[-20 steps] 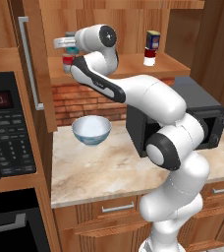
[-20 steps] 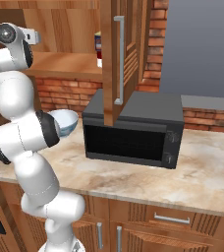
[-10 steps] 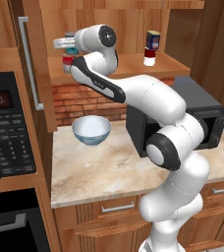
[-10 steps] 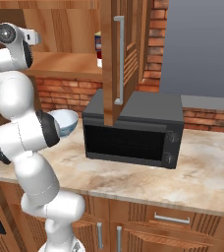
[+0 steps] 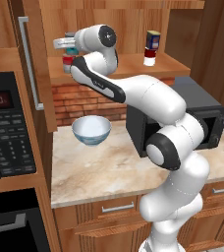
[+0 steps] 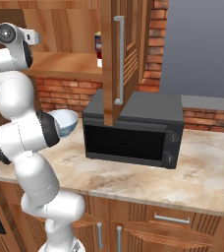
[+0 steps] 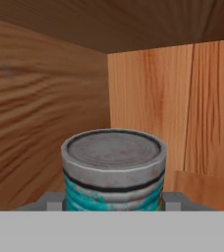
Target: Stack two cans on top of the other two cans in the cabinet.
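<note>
The cabinet (image 5: 133, 29) hung above the marble surface (image 5: 109, 167), its door (image 6: 115, 54) swung open over the black microwave (image 6: 133, 130). Everything else is placed from that cabinet. Below its shelf, a pale blue bowl (image 5: 91, 130) sat on the surface just left of the microwave. At the shelf's left end, the pincer (image 5: 67, 47) was clenched on the teal can (image 7: 113, 170), holding it upright near the inner left wall and back corner. Directly beneath it stood a red-labelled can (image 5: 68, 63) on the shelf plank; whether the two touched could not be told. Toward the shelf's right end, the dark blue can (image 5: 153, 40) sat stacked on the white can (image 5: 149, 58).
</note>
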{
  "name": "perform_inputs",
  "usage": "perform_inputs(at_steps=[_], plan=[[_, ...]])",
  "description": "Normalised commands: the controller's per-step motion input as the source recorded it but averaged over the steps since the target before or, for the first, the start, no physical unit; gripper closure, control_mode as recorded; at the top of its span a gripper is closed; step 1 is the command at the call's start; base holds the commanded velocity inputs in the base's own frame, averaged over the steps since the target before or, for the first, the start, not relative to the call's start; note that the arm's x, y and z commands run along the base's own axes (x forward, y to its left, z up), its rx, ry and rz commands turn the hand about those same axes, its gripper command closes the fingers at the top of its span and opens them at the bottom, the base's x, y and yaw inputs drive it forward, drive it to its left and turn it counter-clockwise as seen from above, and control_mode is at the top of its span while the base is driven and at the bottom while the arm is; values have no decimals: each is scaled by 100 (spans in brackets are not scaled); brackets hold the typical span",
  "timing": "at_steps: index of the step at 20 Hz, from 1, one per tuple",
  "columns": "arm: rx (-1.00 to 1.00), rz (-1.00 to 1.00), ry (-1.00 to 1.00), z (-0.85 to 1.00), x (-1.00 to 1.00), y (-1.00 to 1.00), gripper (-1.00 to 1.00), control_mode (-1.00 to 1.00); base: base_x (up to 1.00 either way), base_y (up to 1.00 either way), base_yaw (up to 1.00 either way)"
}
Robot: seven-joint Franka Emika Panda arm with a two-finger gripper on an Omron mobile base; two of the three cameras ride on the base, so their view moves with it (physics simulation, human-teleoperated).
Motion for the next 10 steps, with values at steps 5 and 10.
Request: perform_inputs(at_steps=[5,10], plan=[[0,0,0,0,0,0,-100,-100,0,0,0],[0,0,0,0,0,0,-100,-100,0,0,0]])
